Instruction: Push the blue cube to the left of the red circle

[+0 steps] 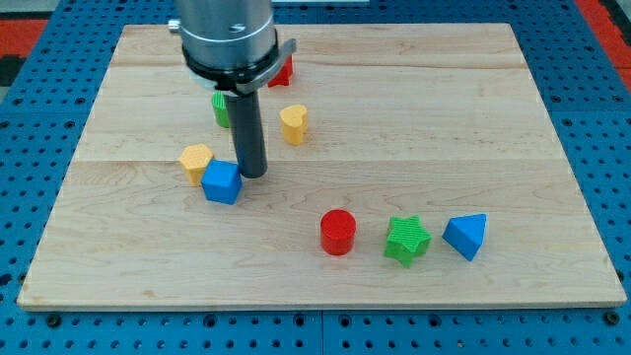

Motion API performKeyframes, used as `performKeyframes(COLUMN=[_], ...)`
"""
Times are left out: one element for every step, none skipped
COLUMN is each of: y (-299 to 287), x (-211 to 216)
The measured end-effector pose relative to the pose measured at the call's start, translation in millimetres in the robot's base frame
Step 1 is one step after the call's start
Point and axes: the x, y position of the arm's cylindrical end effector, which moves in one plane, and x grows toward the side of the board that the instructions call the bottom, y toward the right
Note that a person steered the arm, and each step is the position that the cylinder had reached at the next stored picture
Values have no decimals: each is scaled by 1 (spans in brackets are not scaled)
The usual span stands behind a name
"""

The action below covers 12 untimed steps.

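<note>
My tip (253, 175) rests on the surface just at the upper right of the blue cube (222, 182); the rod carries no gripper to open or close. A yellow hexagon block (196, 159) touches the cube's upper left. The red circle (337, 232) sits well apart toward the view's lower right, beside one green star (406, 240) and one blue triangle block (465, 236). One yellow heart (293, 123) lies near the rod. A green block (221, 108) and a red block (283, 70) are partly hidden, shapes unclear. The wooden surface (493, 118) lies on blue pegboard (592, 118).
</note>
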Motion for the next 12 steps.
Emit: performKeyframes(y=[-29,-75,-92,-61,-50,-37,-22,-7,4,-46,-69,-117], x=[0,-10,16,29,26,23,36,46,59,35,-21,-38])
